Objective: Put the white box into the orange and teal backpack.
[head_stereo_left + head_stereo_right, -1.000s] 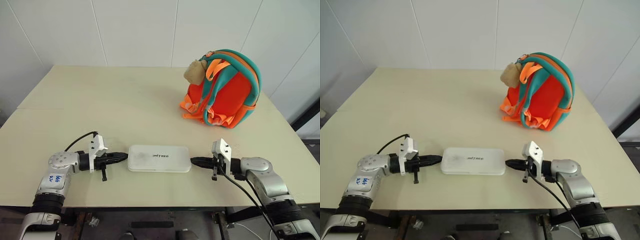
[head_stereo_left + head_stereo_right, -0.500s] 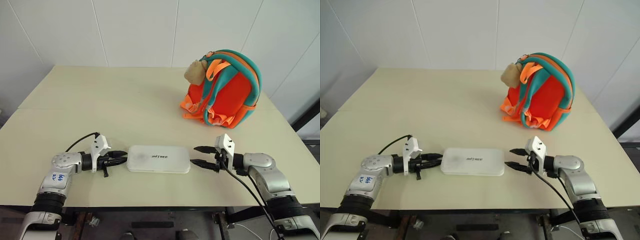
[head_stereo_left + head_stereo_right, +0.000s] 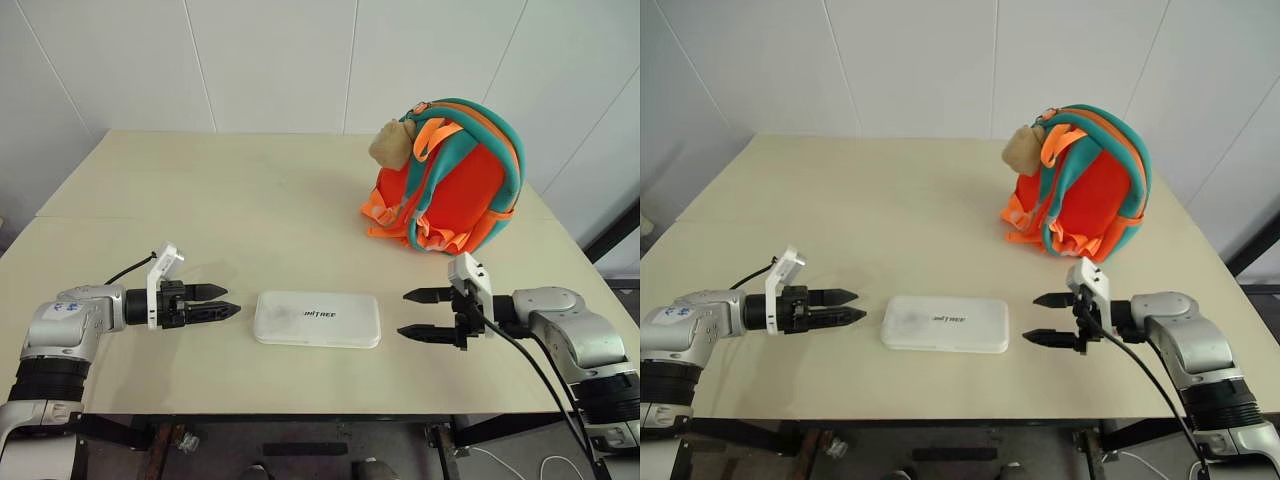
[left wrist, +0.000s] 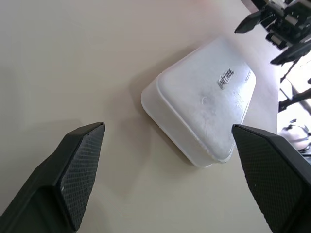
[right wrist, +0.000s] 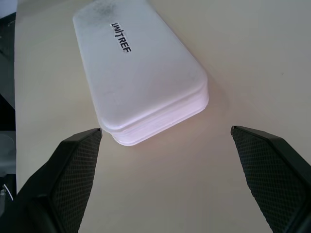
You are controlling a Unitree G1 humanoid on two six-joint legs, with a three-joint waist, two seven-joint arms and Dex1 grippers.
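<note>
Both grippers, left gripper (image 3: pixel 222 300) and right gripper (image 3: pixel 418 313), wide open, one off each short end of the white box (image 3: pixel 317 319), not touching. Close in together, level, and squeeze both ends evenly before lifting toward the orange and teal backpack (image 3: pixel 447 177).

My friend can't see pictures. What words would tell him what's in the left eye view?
A flat white rectangular box lies on a pale beige table between two open black robot grippers, the left gripper and the right gripper, neither touching it. Farther back on the right stands a small orange and teal backpack with a beige plush toy attached.
</note>
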